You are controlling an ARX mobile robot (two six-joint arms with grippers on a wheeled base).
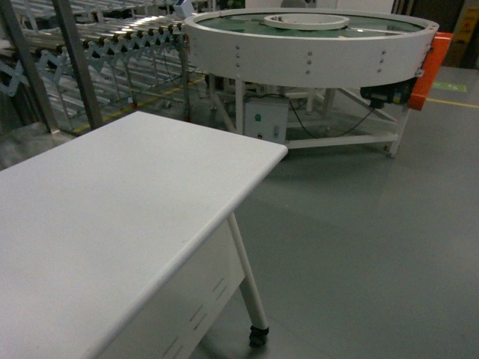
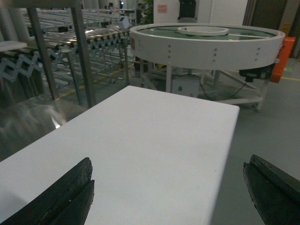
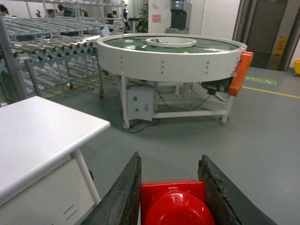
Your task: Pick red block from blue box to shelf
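In the right wrist view my right gripper (image 3: 169, 156) is shut on the red block (image 3: 173, 199), a glossy piece with a round stud facing the camera. It hangs over the grey floor, to the right of the white table's corner. In the left wrist view my left gripper (image 2: 168, 161) is open wide above the white table top, with nothing between its fingers. The steel uprights of the shelf (image 2: 82, 56) rise beyond the table's far left edge, and they show again in the head view, the shelf (image 1: 75, 60) at top left. The blue box is out of view. Neither gripper shows in the head view.
A white table (image 1: 112, 224) on castors fills the head view's left. A round white conveyor (image 1: 314, 45) with an orange end guard (image 1: 430, 67) stands behind it. Roller conveyors (image 1: 127, 37) run along the back left. Grey floor (image 1: 374, 247) lies to the right.
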